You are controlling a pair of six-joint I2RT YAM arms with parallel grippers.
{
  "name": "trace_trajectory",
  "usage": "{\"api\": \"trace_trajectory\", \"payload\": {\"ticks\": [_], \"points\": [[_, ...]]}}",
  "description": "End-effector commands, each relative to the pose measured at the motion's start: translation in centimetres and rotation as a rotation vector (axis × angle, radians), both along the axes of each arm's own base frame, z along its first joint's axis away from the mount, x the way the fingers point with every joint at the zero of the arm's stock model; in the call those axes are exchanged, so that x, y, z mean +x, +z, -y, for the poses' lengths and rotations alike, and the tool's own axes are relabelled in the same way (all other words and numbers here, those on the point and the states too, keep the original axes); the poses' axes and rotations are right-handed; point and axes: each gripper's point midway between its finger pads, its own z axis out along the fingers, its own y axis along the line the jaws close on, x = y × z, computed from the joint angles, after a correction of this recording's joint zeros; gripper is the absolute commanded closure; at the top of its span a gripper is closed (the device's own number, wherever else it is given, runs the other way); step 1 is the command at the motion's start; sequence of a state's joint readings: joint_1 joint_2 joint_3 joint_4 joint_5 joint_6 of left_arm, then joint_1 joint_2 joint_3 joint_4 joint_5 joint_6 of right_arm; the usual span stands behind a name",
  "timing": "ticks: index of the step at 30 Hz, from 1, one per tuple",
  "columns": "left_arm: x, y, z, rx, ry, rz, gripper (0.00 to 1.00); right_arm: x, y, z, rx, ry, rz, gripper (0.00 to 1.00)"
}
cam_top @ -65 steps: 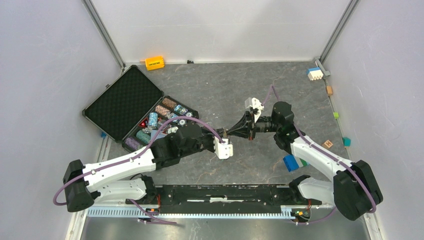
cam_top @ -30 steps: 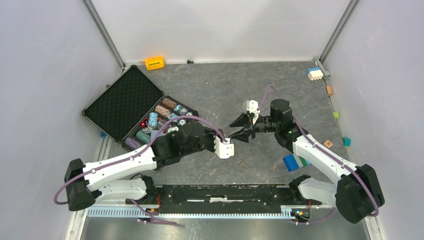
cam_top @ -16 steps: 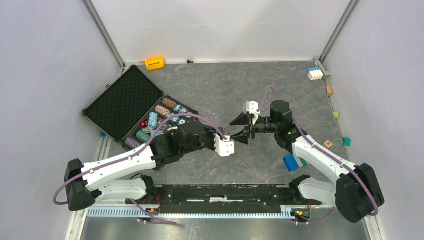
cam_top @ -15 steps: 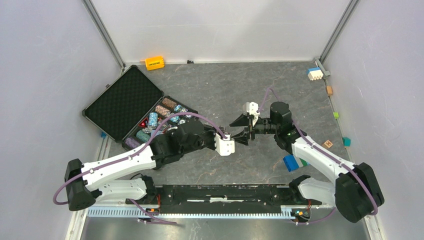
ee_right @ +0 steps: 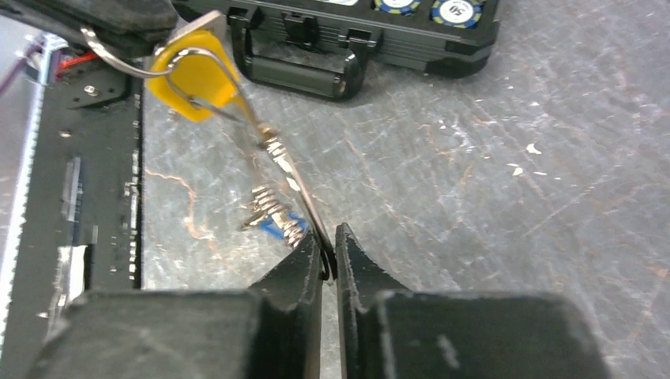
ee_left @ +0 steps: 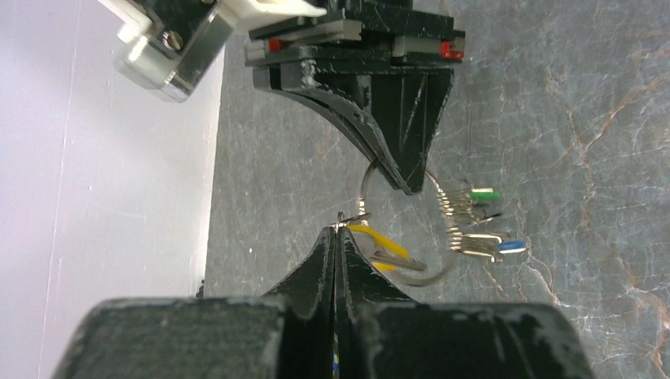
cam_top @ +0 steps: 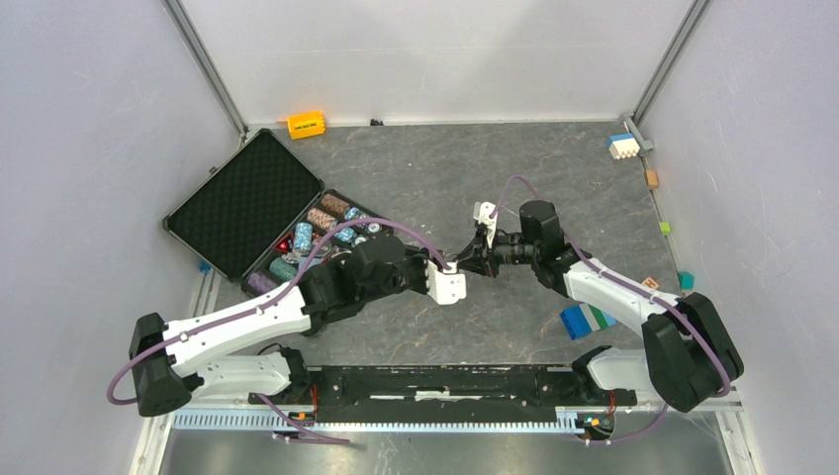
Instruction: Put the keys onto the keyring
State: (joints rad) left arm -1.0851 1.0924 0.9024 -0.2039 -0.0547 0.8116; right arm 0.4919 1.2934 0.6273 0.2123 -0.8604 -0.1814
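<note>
Yellow-tagged key (ee_right: 190,79); chip (ee_right: 457,9) (label 50)

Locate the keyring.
Mid-table in the top view, the keyring is pinched between the left gripper and right gripper, right of the open case.

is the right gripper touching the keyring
Touching. The right wrist view shows the thin wire of the keyring running into the narrow slot between the tips of the right gripper, pinched there.
</note>
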Motion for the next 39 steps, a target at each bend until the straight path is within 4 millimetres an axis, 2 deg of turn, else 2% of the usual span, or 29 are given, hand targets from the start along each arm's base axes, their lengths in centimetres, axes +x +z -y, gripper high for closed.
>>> {"api": "trace_trajectory", "payload": {"ticks": [1, 4, 9, 13, 17, 22, 30, 34, 39], "points": [[2.0, 1.7, 0.0, -0.055, 0.067, 0.013, 0.98, 3.4, 2.2, 0.4, -0.045, -0.105, 0.147, 0.99], [3.4, 0.1, 0.1, -0.014, 0.098, -0.035, 0.98, 5.5, 3.3, 1.4, -0.082, -0.203, 0.244, 1.0], [5.8, -2.5, 1.5, 0.059, 0.125, -0.132, 0.98, 9.6, 5.2, 4.2, -0.175, -0.403, 0.43, 1.0], [7.2, -5.2, 2.4, 0.113, 0.142, -0.218, 0.98, 11.2, 5.1, 6.6, -0.238, -0.531, 0.546, 1.0], [7.6, -8.8, 2.2, 0.147, 0.174, -0.321, 0.98, 10.7, 2.9, 8.7, -0.287, -0.593, 0.599, 1.0], [7.1, -11.4, 1.5, 0.123, 0.192, -0.447, 0.98, 9.4, 0.2, 10.4, -0.354, -0.586, 0.669, 1.0], [4.9, -15.8, 1.2, 0.14, 0.178, -0.668, 0.98, 7.4, -3.4, 9.2, -0.401, -0.416, 0.635, 0.92], [5.7, -17.0, 0.6, 0.12, 0.221, -0.745, 0.98, 7.3, -5.2, 8.9, -0.441, -0.371, 0.571, 0.8], [7.9, -17.3, -0.4, 0.077, 0.306, -0.79, 0.98, 8.4, -5.7, 8.5, -0.456, -0.388, 0.517, 0.71]]}}
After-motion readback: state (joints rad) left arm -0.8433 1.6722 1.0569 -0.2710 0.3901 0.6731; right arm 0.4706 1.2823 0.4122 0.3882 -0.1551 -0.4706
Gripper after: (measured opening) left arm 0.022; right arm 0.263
